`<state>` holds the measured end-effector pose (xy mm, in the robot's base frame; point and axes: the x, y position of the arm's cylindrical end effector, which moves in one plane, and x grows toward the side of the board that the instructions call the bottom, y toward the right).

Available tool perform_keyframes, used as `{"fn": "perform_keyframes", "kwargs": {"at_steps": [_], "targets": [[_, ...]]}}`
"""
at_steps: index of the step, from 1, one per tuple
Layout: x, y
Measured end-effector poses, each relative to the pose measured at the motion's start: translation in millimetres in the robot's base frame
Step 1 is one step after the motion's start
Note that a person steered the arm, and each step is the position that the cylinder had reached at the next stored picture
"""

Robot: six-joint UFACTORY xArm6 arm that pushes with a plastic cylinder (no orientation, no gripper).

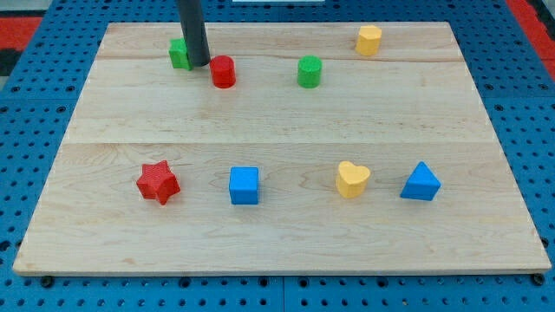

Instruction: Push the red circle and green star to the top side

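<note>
Wooden board [286, 113] on a blue pegboard surface [43, 104], carrying eight small blocks. My tip [199, 65], the lower end of a plain dark rod with no jaws to open, close or grasp, rests on the board near the view's top left.

Blue triangle [421, 182]: far to the view's lower right of the tip. Blue cube [244, 185]: well below the tip, slightly right. Red star [158, 182]: well below the tip, slightly left. Yellow heart [353, 179]: below and well right of the tip, between the two blue blocks.

Yellow block [368, 40], shape unclear: far right of the tip and a little higher, nearest the top edge. Green cylinder [310, 71]: right of the tip, at about its height. Red circle [223, 71]: just right of the tip, touching or nearly so.

Green block [179, 55]: just left of the tip, partly hidden by the rod, so its star shape cannot be confirmed; whether they touch cannot be told.
</note>
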<state>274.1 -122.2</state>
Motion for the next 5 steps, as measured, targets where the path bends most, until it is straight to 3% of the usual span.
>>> {"fn": "perform_keyframes", "kwargs": {"at_steps": [2,5], "targets": [[-15,-19],[-12,147]]}}
